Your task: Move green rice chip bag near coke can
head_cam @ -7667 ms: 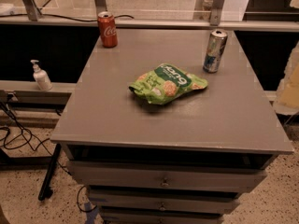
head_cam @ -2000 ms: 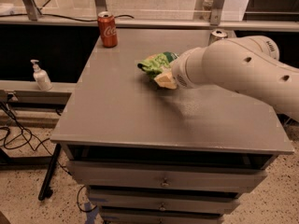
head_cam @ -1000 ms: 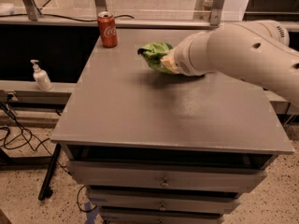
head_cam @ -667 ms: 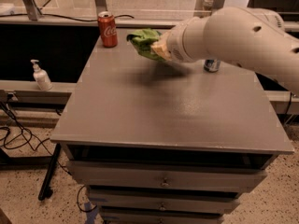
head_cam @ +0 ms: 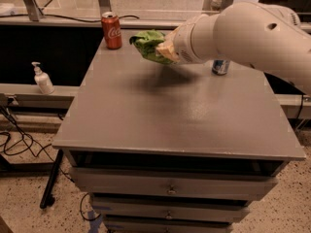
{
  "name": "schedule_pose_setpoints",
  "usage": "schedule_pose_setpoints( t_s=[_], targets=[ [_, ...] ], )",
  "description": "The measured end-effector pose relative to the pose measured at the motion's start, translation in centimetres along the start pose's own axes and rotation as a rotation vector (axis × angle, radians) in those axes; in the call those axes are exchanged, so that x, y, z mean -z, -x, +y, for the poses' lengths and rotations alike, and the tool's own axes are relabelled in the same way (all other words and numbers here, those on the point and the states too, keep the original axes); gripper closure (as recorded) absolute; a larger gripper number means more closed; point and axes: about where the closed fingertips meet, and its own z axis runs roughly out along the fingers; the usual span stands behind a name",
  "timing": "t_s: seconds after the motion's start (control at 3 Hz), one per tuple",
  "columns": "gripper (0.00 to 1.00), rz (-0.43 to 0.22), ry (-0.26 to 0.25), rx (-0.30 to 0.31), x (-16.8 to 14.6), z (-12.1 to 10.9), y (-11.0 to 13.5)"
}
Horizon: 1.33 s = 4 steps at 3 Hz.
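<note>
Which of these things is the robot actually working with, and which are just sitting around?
Part of the job: crinkly bright green rice chip bag, held above the grey table by the gripper; small red coke can, back left corner.
Just lying about: slim silver-and-blue can behind the white arm; white pump bottle left of the table.

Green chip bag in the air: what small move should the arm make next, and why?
Probably lower it. The end effector holds the green rice chip bag above the table, just beside the coke can, so it is near already.
</note>
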Motion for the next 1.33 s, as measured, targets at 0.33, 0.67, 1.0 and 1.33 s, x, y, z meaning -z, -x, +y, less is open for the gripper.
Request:
schedule_pose_setpoints(
  t_s=[0.33,0.67,1.0,1.33],
  targets=[
    [1.00,-0.046,0.007,0.030,-0.7,-0.3,0.9],
    [1.00,-0.092,0.041,0.123,-3.5,-1.0,1.4],
    [1.00,-0.108,0.096,0.222,-6.9,-2.2,-0.2],
    [1.00,-0.111,0.155,0.314,-9.7,-3.3,-2.1]
  ],
)
